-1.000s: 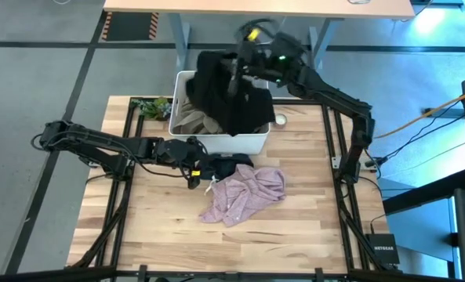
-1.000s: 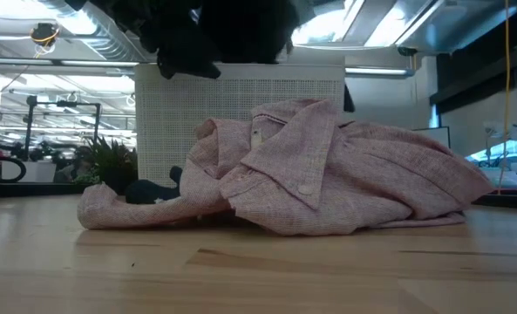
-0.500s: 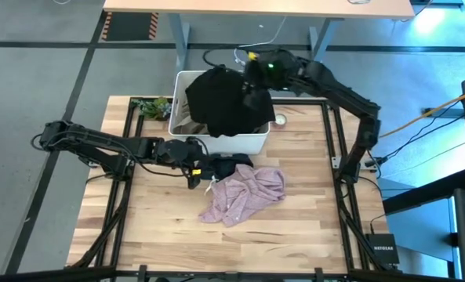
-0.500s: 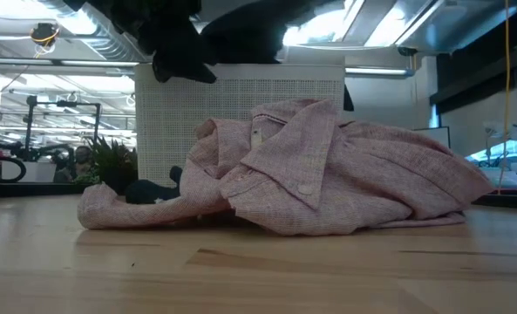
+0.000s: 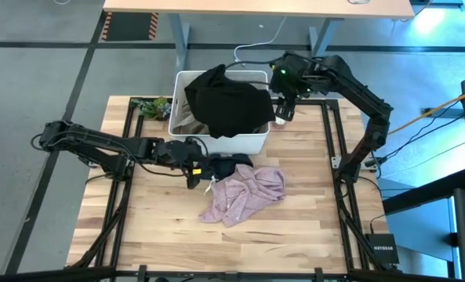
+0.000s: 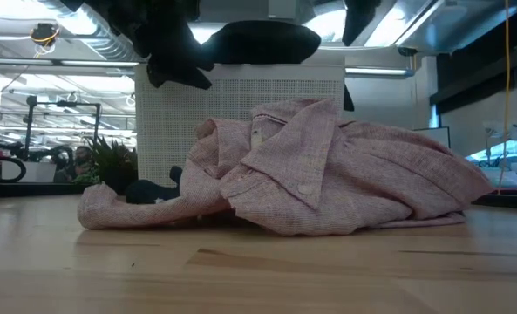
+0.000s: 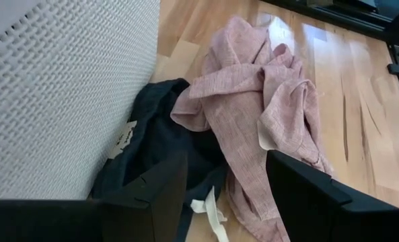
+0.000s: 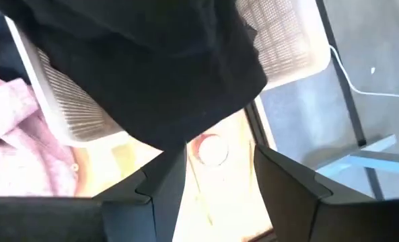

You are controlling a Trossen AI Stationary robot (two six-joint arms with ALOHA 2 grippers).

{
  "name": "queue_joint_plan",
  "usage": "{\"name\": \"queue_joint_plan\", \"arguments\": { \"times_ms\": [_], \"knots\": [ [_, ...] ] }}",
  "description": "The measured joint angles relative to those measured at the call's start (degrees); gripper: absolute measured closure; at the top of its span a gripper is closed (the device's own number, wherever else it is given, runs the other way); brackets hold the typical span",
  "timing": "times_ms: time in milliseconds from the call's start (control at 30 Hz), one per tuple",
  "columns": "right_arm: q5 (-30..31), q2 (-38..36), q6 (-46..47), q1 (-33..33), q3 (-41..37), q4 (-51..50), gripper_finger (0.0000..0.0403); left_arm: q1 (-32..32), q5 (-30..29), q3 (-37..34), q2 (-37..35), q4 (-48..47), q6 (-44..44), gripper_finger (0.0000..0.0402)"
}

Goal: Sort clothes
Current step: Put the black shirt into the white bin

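A black garment [image 5: 226, 104] lies draped over the white bin [image 5: 248, 142], covering most of its top and hanging over its right rim; a beige garment [image 5: 187, 119] shows in the bin's left part. My right gripper [image 5: 284, 103] hovers open just right of the bin, with nothing between its fingers [image 8: 216, 178]. A pink shirt [image 5: 244, 194] lies crumpled on the table in front of the bin, partly over a small dark blue-grey garment [image 7: 162, 144]. My left gripper [image 7: 226, 195] hovers part open well above that dark garment's left end.
A small green plant [image 5: 150, 106] sits left of the bin and a white round disc [image 8: 209, 149] lies on the table right of it. Black frame rails [image 5: 336, 157] run along the table's sides. Bare wood [image 5: 240, 251] stretches toward the near edge.
My right gripper has opened and let go of the black garment, then moved toward the table's right edge, away from the bin. The garment, which hung bunched above the bin, has fallen and spread over the bin's top.
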Motion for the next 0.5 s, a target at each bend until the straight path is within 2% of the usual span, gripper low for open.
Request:
{"name": "queue_joint_plan", "arguments": {
  "times_ms": [100,200,267,500],
  "knots": [
    [-0.2,-0.9,1.1,0.2,-1.8,0.3,0.0213,0.0,0.0,0.0,0.0,-0.1,0.0,0.0204],
    [-1.5,-3.6,1.1,0.1,-8.7,3.1,0.0213,-0.1,0.0,0.0,0.0,-0.1,-1.7,0.0204],
    [-1.2,-6.6,0.9,0.1,-16.5,6.5,0.0213,-0.4,0.0,0.0,0.0,-0.1,-2.9,0.0204],
    [-1.7,-21.8,-0.7,0.2,-46.6,29.8,0.0213,-0.8,0.0,0.0,0.0,0.0,-1.3,0.0204]
  ]
}}
